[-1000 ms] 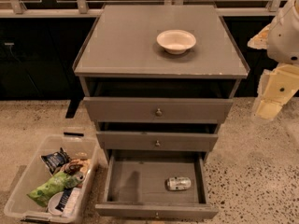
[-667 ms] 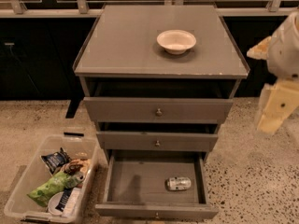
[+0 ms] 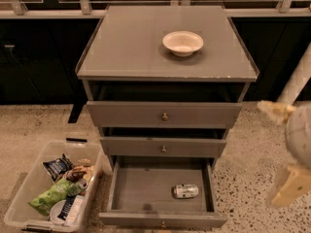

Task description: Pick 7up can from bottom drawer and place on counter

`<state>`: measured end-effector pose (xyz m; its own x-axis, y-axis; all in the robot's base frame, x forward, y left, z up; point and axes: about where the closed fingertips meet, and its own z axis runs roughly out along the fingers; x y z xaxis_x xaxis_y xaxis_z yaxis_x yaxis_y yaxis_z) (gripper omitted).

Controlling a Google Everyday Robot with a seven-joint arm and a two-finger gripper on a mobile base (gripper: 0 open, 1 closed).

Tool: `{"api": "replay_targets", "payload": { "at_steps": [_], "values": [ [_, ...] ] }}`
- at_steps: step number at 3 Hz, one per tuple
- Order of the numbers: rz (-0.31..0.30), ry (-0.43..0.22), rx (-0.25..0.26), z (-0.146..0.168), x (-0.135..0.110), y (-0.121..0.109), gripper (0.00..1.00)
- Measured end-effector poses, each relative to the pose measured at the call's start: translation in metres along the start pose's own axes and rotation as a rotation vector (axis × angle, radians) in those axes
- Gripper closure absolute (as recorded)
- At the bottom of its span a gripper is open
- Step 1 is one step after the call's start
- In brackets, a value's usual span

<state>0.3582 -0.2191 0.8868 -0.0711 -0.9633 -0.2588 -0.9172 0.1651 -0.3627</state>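
The 7up can (image 3: 185, 191) lies on its side in the right part of the open bottom drawer (image 3: 146, 186), near the front. The drawer is pulled fully out and its small knob (image 3: 163, 224) shows on the front. The counter (image 3: 136, 42) is the grey top of the cabinet. My gripper (image 3: 267, 154) hangs at the right edge of the view, to the right of the cabinet and above the floor, with its cream fingers (image 3: 287, 186) spread wide and empty. It is well apart from the can.
A cream bowl (image 3: 182, 42) stands on the counter at the back right. The two upper drawers (image 3: 164, 115) are shut. A clear bin (image 3: 34, 188) with snack bags sits on the speckled floor to the left of the drawer.
My gripper has moved down and to the right. The can and drawer have not moved.
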Motion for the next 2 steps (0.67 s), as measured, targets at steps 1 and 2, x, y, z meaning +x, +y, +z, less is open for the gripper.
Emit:
{"api": "replay_targets", "payload": {
  "at_steps": [1, 2],
  "values": [
    [0.023, 0.016, -0.018, 0.065, 0.028, 0.045, 0.00],
    [0.049, 0.041, -0.129, 0.173, 0.058, 0.096, 0.00]
  ]
}}
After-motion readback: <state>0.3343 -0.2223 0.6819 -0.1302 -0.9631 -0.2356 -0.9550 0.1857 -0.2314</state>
